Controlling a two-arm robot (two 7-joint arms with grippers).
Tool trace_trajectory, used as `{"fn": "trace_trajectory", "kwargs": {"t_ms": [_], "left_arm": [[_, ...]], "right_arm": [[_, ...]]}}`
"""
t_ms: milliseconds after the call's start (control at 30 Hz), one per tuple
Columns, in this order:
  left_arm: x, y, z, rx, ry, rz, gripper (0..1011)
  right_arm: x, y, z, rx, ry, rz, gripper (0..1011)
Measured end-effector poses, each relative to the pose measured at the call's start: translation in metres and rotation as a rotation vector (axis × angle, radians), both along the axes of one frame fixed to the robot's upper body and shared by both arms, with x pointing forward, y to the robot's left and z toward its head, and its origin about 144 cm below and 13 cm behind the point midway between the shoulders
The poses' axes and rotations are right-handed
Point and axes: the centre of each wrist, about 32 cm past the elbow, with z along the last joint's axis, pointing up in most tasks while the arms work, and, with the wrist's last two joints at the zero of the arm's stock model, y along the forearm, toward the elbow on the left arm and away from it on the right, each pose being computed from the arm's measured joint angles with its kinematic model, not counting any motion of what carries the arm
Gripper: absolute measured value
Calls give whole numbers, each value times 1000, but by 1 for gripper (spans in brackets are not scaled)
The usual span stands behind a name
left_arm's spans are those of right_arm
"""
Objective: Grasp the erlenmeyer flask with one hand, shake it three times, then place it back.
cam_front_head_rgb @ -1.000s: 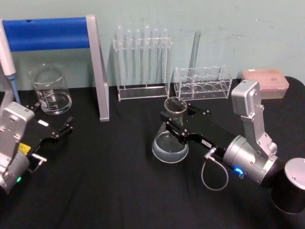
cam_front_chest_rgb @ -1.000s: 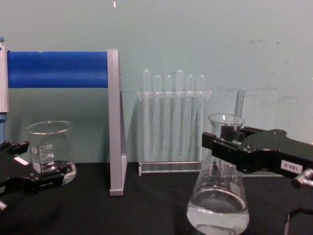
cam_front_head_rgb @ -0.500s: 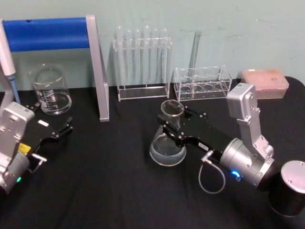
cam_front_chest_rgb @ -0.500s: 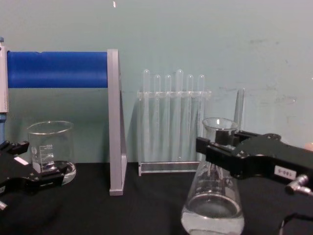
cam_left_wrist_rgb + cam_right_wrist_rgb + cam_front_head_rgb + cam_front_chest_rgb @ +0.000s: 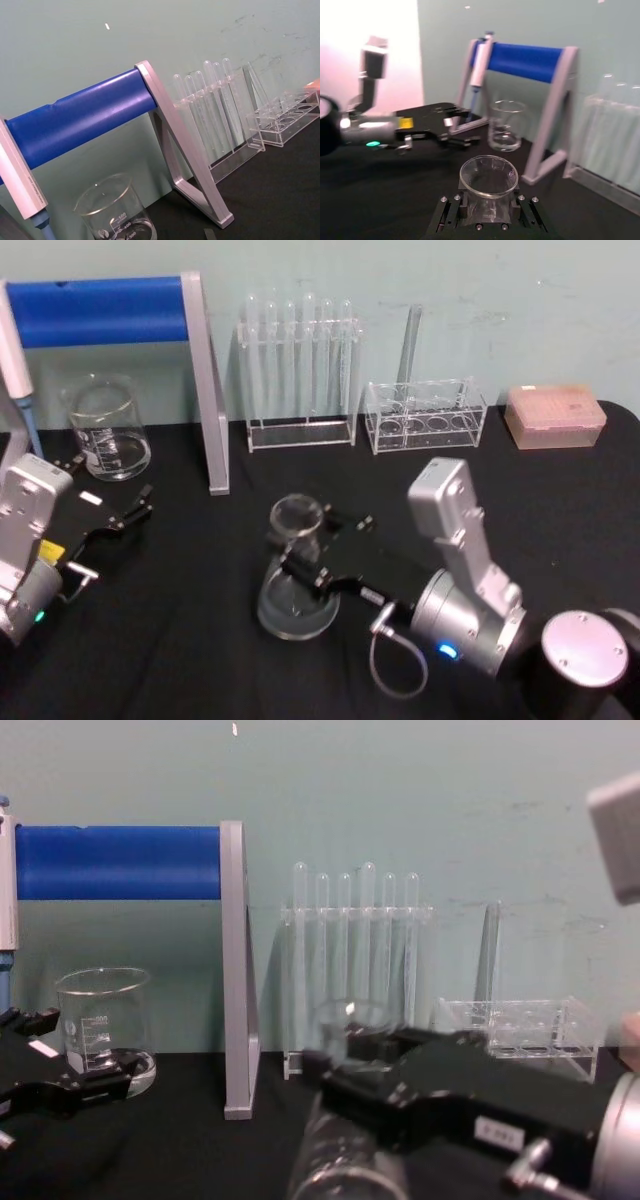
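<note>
The erlenmeyer flask (image 5: 295,605) is clear glass with a little liquid in its wide base. It is just left of centre, held in the air above the black table. My right gripper (image 5: 305,546) is shut on its neck just below the rim. The right wrist view has the flask's rim (image 5: 489,175) right above the clamping right gripper (image 5: 489,209). From the chest, the flask (image 5: 350,1016) looms large and blurred, and the right gripper (image 5: 350,1078) crosses it. My left gripper (image 5: 108,502) rests open at the table's left, holding nothing.
A glass beaker (image 5: 105,430) and a blue-barred stand (image 5: 205,390) are at the back left. A test tube rack (image 5: 298,370), a clear low rack (image 5: 425,415) and a pink tip box (image 5: 555,415) line the back. The black cylinder (image 5: 585,655) at the front right is part of my right arm.
My right gripper has carried the flask left and toward me, away from the racks. The left arm has not moved.
</note>
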Motion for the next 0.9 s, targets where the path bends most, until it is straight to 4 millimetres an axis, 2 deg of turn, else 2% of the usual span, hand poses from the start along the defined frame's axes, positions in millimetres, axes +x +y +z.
{"fn": "trace_trajectory", "kwargs": {"t_ms": [267, 467, 900], "left_arm": [[0, 0, 0, 0, 0, 0, 1001], [0, 0, 0, 0, 0, 0, 1000], [0, 0, 0, 0, 0, 0, 1001]], "right_arm": [[-14, 14, -1, -17, 9, 102, 449], [-19, 16, -1, -22, 10, 136, 449], [-3, 6, -4, -29, -13, 8, 449]]}}
